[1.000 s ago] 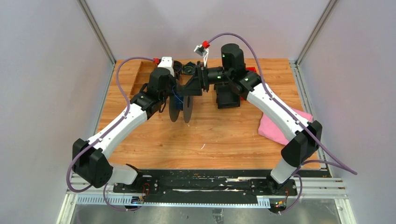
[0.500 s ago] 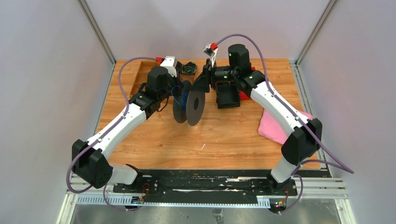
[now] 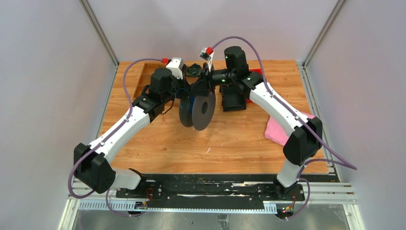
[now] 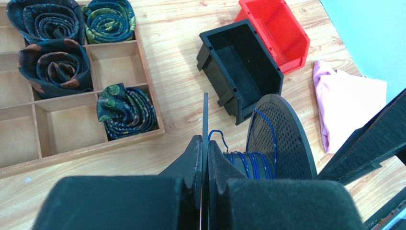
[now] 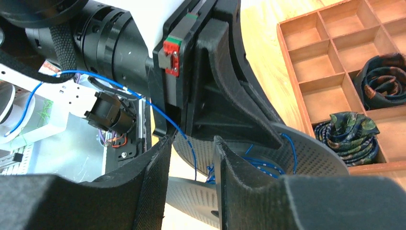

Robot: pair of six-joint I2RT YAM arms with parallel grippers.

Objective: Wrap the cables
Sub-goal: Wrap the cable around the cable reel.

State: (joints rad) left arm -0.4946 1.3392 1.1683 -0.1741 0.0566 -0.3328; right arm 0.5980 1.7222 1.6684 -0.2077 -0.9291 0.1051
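Wooden tabletop (image 3: 230, 139) between plain grey walls. Over its middle, the grey spool (image 3: 203, 111) stands on edge, its axle level and running roughly 9 to 3 o'clock. The dark blue cables (image 4: 249, 160) are wound round its core between the two perforated discs. One loose strand climbs toward 11 o'clock through the right gripper (image 5: 191, 141), whose fingers stand apart around it. One disc's rim is pinched tight in the left gripper (image 4: 204, 143). A black bin (image 3: 233, 101) sits at the spool's 3 o'clock, a pink cloth (image 3: 280, 132) at 4, a compartment tray (image 3: 140, 80) at 10.
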